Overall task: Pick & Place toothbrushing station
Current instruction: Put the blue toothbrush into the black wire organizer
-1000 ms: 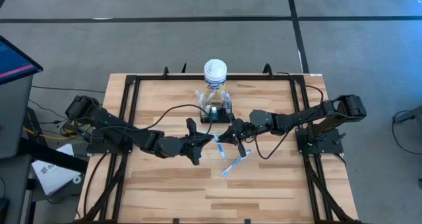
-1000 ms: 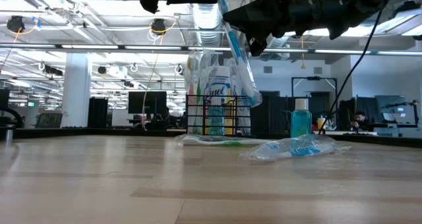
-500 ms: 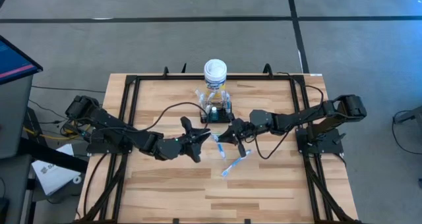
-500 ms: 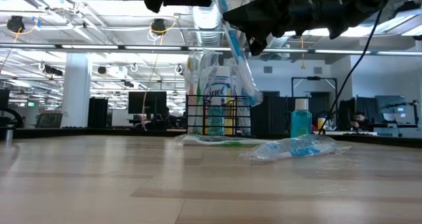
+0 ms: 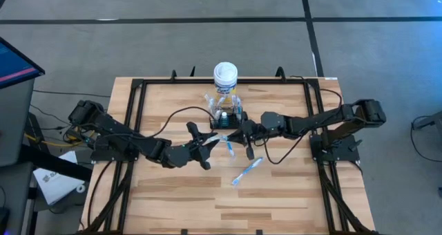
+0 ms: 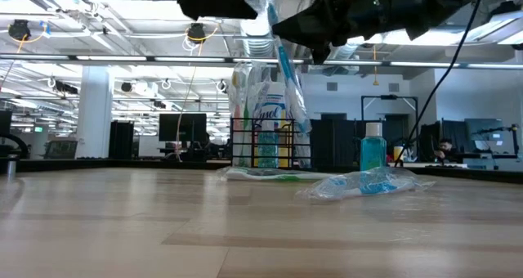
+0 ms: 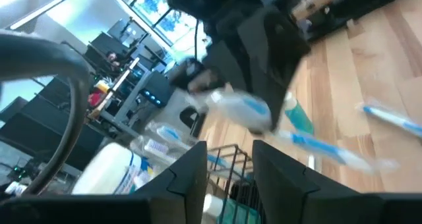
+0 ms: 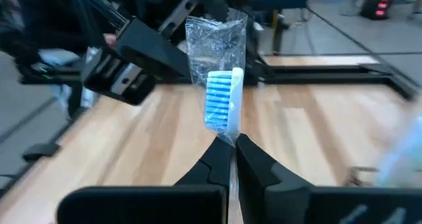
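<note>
Open-plan workshop, ceiling lights and monitors beyond; a pale wood-plank tabletop (image 5: 173, 200) in a black frame carries everything. Item: small low black wire-mesh caddy (image 5: 227, 118), standing near the middle of the tabletop's far edge, already holding wrapped brushes and a blue-green bottle. Item: yellow canister with a white lid (image 5: 225, 76), upright just behind the caddy, hard against the far edge. Item: blue-and-white toothbrush in clear crinkled wrap (image 8: 219, 104), pinched just below its head between the pressed-together fingers of the right gripper (image 5: 242, 135), raised off the wood just in front of the caddy, bristle head up. Item: a second wrapped blue toothbrush (image 5: 247, 171), lying flat near the tabletop's centre, well short of the caddy. Item: left gripper (image 5: 207, 142), jaws spread and empty, hanging beside the held brush. Handling note, as I judge it: the step is lowering the held brush into the caddy. Bring it squarely over an open cell, keep it near upright, and let the loose wrap clear the wire rim before letting go. The left arm is best drawn well aside so the two grippers do not knock.
</note>
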`<state>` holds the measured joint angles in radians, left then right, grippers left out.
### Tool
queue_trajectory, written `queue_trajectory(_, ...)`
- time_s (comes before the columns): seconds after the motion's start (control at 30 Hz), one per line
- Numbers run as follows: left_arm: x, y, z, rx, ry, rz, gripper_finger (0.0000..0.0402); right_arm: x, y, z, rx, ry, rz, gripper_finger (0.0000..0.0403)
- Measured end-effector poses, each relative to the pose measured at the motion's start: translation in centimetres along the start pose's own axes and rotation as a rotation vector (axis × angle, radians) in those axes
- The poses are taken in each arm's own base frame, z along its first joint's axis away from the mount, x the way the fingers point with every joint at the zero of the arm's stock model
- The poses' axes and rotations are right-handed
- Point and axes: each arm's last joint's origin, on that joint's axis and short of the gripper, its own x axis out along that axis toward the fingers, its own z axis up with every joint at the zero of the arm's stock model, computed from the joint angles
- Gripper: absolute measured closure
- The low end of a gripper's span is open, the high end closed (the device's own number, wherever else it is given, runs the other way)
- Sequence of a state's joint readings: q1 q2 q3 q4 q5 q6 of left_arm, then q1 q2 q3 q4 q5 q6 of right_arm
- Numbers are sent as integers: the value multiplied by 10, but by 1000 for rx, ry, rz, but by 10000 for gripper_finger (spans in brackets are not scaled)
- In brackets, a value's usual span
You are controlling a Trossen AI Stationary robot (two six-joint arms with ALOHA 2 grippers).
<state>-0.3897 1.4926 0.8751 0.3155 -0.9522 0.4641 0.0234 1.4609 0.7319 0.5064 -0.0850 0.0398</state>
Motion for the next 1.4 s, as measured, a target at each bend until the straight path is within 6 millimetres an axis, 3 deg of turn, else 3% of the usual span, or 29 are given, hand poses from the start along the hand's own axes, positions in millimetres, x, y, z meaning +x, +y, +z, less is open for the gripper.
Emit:
queue_trajectory(0.3, -5, 0, -15, -106, 10, -23, 284, -18, 0, 17, -74, -33, -165, 403)
queue_trajectory(0.97, -15, -10, -12, -208, -34, -130, 284, -25, -30, 22, -122, -45, -459, 403)
queue_trajectory(1.4, -17, -21, -41, -261, 27, -148, 284, -32, -57, 26, -129, -81, -557, 403)
